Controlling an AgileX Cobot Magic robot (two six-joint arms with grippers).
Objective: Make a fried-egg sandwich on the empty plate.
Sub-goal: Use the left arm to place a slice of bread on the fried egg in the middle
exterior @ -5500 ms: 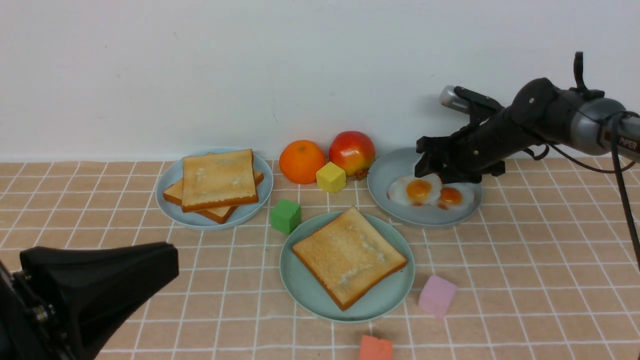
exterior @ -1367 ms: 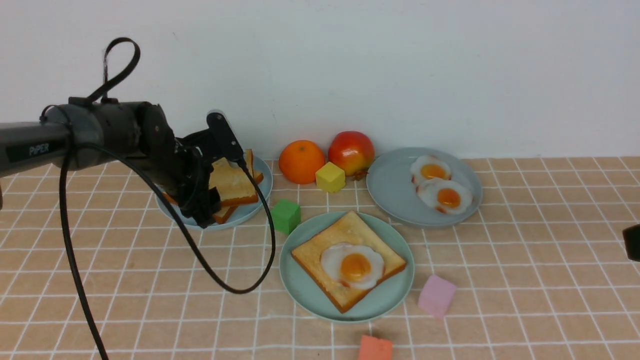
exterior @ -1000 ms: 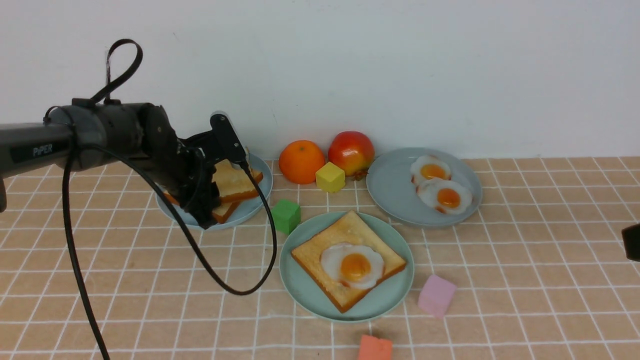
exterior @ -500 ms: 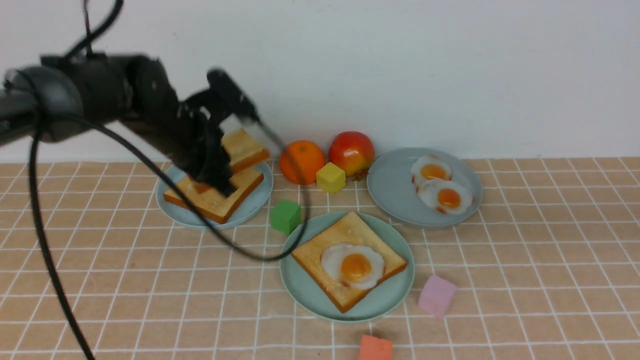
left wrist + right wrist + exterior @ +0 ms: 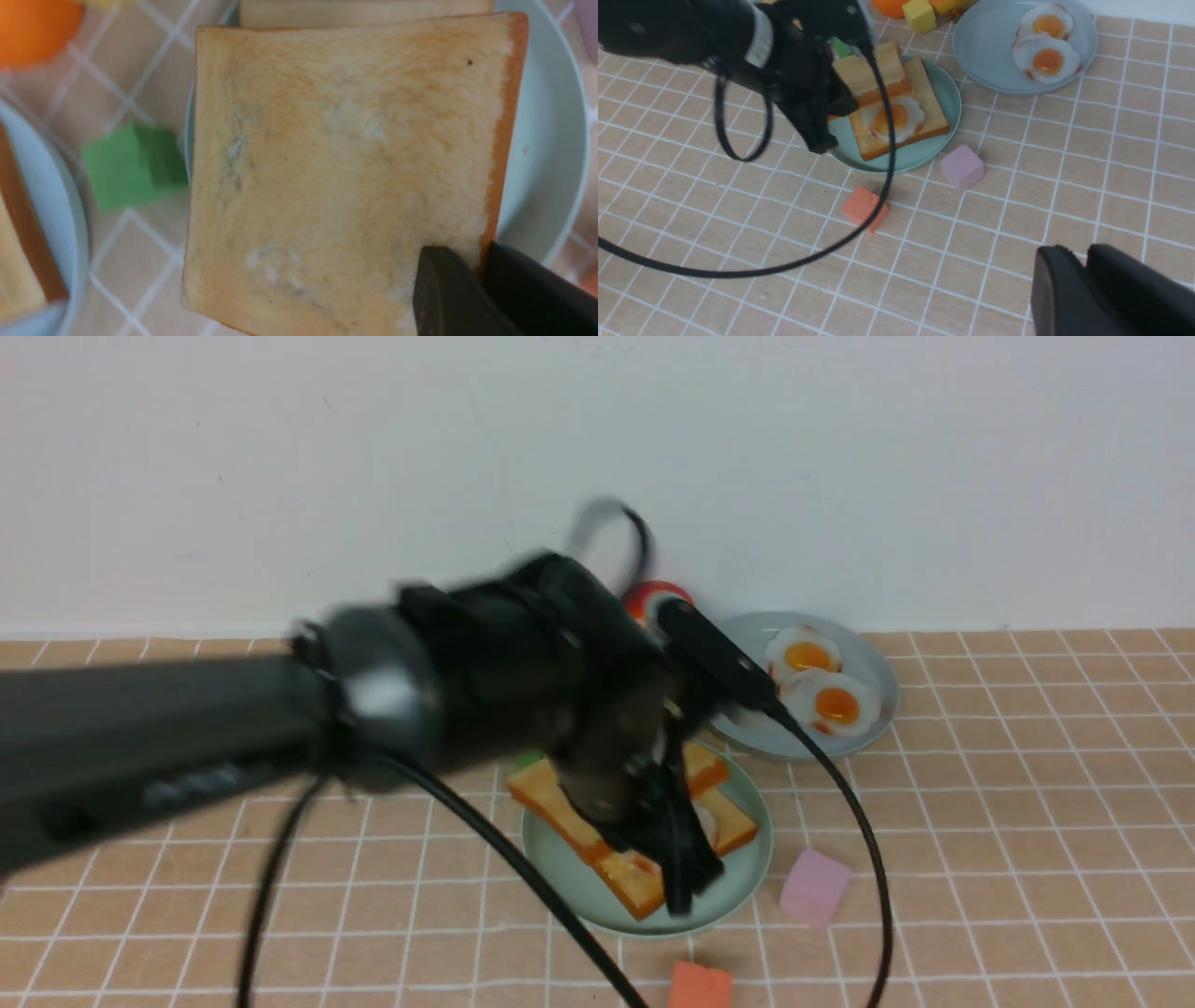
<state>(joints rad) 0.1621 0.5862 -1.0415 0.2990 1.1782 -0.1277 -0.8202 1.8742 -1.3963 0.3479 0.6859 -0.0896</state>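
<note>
Toast [image 5: 350, 163], square and golden-brown, pinched in the left gripper [image 5: 486, 263], hung over the ten o'clock side of the round mint-green plastic plate [image 5: 733, 891], where the glossy white-and-orange toy egg [image 5: 901, 116] lay on the lower brown-crusted slice [image 5: 934, 109]. Released there, it could have landed askew or nudged the egg; the right gripper's [image 5: 1083, 263] spread was unclear.
</note>
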